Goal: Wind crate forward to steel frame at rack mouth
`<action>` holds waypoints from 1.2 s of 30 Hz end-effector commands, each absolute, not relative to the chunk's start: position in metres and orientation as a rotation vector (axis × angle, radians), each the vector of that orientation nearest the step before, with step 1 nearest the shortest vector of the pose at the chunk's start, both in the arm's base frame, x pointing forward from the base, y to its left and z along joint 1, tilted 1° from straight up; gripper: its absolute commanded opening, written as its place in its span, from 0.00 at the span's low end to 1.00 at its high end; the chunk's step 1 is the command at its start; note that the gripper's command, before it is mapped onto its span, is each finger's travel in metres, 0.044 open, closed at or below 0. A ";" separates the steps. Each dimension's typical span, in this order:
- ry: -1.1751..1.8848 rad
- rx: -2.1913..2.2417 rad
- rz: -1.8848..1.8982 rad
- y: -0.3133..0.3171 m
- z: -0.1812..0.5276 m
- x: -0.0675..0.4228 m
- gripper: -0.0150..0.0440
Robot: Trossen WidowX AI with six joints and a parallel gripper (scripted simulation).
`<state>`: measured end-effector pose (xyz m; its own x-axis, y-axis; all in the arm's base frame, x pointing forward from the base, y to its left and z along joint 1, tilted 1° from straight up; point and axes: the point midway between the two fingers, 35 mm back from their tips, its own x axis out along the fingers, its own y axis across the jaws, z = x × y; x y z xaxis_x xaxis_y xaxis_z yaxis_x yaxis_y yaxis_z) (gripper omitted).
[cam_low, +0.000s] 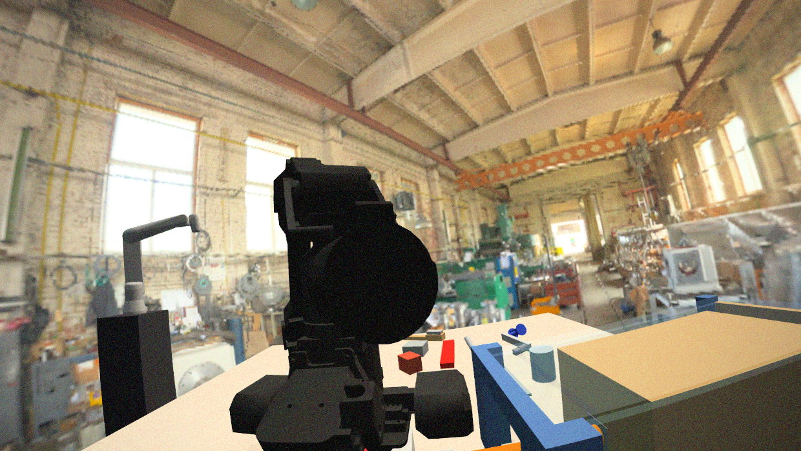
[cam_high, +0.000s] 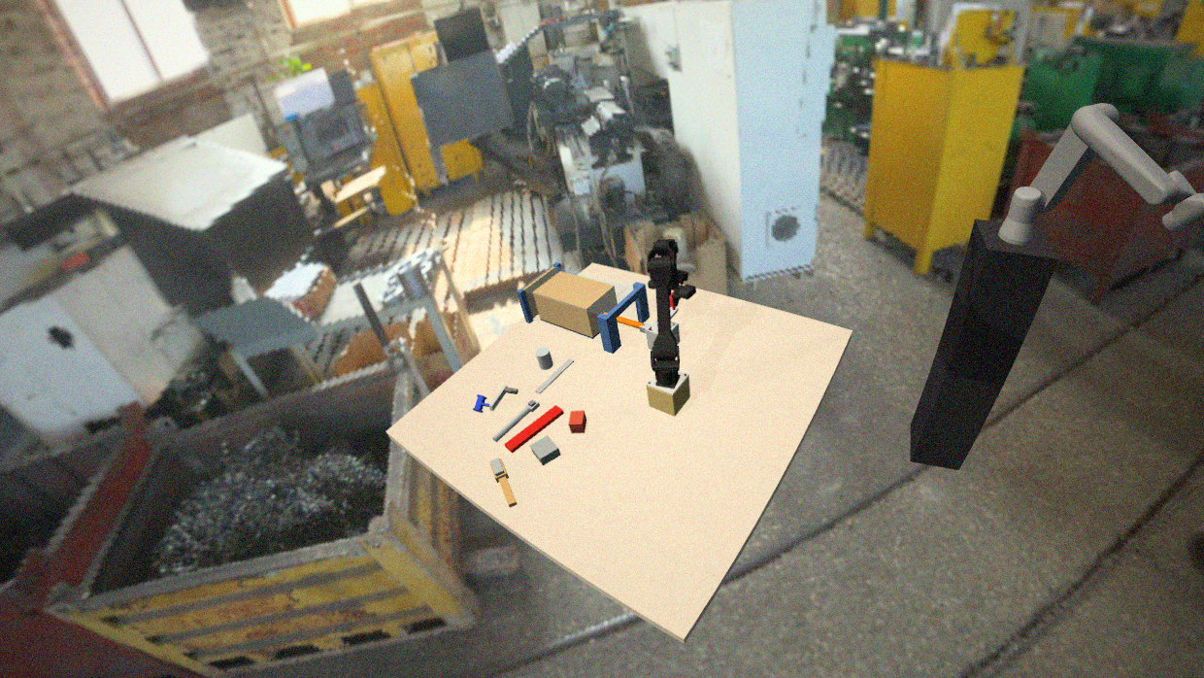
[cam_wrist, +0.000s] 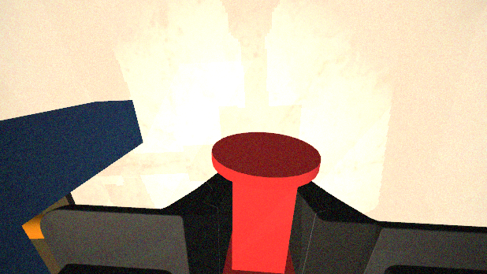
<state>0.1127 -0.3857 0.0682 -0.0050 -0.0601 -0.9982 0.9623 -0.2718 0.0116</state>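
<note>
My gripper [cam_wrist: 258, 167] [cam_high: 674, 296] is shut on the upright red knob [cam_wrist: 265, 189] of the winch handle, which ends in a round flat cap. It is just in front of the blue steel frame [cam_high: 616, 323] [cam_low: 504, 403] [cam_wrist: 59, 149] at the mouth of the rack. The tan crate [cam_high: 575, 303] [cam_low: 683, 358] sits flat behind that frame. I cannot tell whether its front touches the frame. An orange strap [cam_high: 628, 321] [cam_wrist: 33, 230] runs from the crate toward the winch, which is mostly hidden behind my arm [cam_low: 347, 291].
Loose tools lie on the bench to the left: a grey cylinder [cam_high: 544, 357], a blue-knobbed crank [cam_high: 482, 403], a wrench [cam_high: 516, 420], a red bar [cam_high: 533, 427], a red cube [cam_high: 577, 420], a grey block [cam_high: 545, 450] and a wooden-handled tool [cam_high: 503, 481]. A black pillar [cam_high: 977, 336] stands off to the right.
</note>
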 end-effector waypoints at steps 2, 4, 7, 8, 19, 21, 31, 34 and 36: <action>1.017 1.371 -1.400 -0.384 0.066 0.131 0.25; 1.017 1.371 -1.400 -0.384 0.066 0.133 0.25; 1.016 1.371 -1.400 -0.384 0.067 0.137 0.25; 1.016 1.371 -1.400 -0.384 0.067 0.137 0.25; 1.016 1.372 -1.399 -0.382 0.067 0.150 0.25; 1.016 1.372 -1.398 -0.381 0.067 0.152 0.25; 1.015 1.373 -1.397 -0.377 0.067 0.163 0.25; 1.015 1.373 -1.397 -0.376 0.067 0.166 0.25; 1.015 1.373 -1.397 -0.375 0.067 0.168 0.25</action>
